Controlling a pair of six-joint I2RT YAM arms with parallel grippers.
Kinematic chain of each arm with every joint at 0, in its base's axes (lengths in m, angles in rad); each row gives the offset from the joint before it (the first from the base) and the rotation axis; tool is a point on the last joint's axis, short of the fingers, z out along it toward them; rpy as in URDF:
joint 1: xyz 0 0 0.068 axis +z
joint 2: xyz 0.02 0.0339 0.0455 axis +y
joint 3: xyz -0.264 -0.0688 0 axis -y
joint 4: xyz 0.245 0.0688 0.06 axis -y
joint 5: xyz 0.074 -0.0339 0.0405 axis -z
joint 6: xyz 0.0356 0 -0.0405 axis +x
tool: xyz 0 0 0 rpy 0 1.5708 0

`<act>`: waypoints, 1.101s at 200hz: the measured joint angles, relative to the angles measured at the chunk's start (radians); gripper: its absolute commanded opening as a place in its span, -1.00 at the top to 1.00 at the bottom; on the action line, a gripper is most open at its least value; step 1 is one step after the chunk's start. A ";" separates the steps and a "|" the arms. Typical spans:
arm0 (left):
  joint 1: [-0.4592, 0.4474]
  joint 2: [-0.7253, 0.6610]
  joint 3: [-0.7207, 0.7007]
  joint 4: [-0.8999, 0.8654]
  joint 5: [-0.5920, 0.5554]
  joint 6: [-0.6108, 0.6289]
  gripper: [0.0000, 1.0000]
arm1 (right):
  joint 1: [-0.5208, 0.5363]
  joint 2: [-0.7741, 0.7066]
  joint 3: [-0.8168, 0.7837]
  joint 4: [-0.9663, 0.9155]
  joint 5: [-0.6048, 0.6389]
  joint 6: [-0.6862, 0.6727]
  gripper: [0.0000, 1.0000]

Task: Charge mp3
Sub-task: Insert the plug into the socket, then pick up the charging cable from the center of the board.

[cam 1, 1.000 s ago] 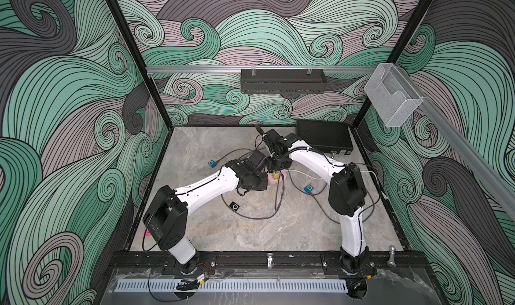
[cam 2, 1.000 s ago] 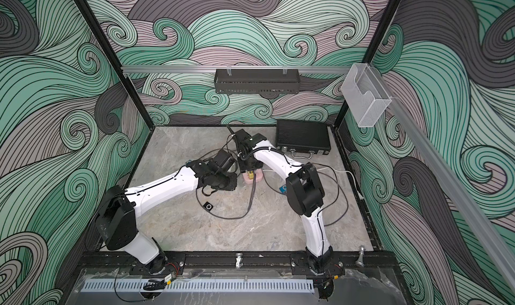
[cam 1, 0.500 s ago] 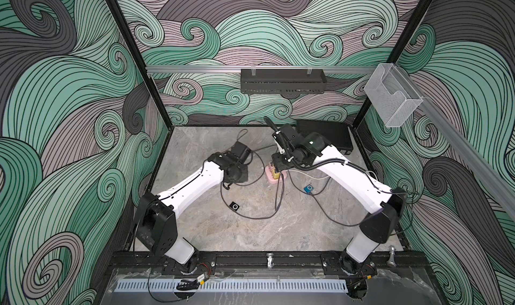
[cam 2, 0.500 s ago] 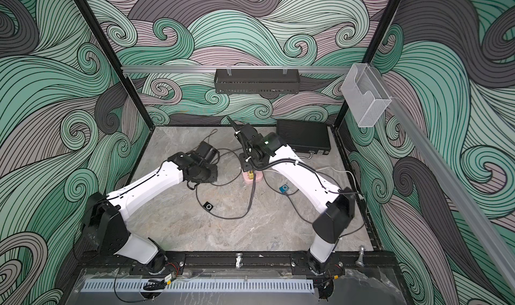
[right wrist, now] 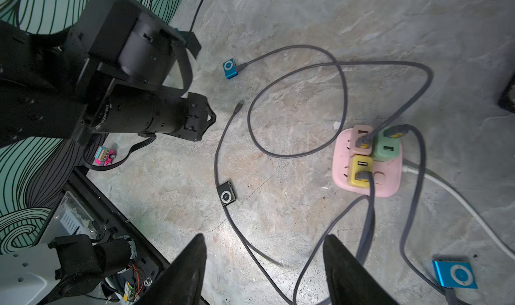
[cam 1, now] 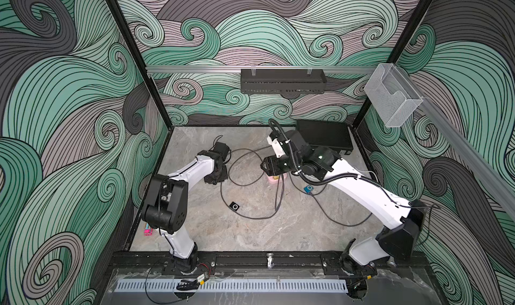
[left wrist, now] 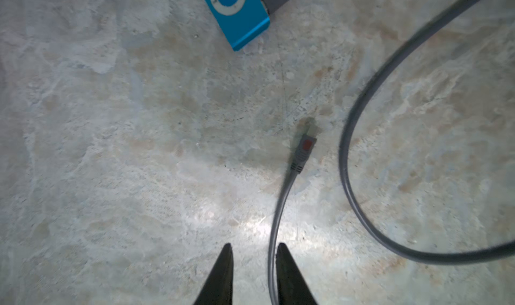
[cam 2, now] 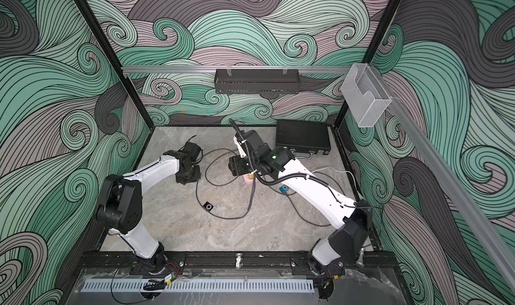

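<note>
Fingers of the left gripper [left wrist: 254, 250] are seen narrowly apart, nothing clamped; a loose cable plug [left wrist: 303, 147] is laid near them; the black mp3 [cam 1: 234, 206] is found mid-table beside the cable [right wrist: 216, 155]; the right gripper [right wrist: 262, 238] is held wide apart, empty.

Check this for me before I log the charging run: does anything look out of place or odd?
Yes. A pink toy car sits near the left edge of the table, unrelated to charging. Also, one grey cable's plug lies loose on the surface, plugged into no player.
</note>
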 measured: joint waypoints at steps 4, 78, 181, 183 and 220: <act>0.000 0.011 0.001 0.007 0.002 0.008 0.43 | 0.003 0.013 0.000 0.005 -0.009 0.001 -0.30; 0.000 0.146 0.037 0.085 0.047 0.105 0.40 | 0.016 0.076 0.016 0.048 -0.079 0.009 -0.25; 0.014 0.099 0.029 0.009 0.060 0.062 1.00 | 0.016 -0.024 -0.124 0.072 -0.075 0.062 -0.14; 0.014 0.089 0.027 0.000 0.058 0.057 1.00 | 0.016 -0.030 -0.130 0.073 -0.075 0.063 -0.14; 0.014 -0.273 0.020 -0.137 0.089 -0.032 1.00 | 0.039 -0.123 -0.222 0.179 -0.090 0.094 -0.17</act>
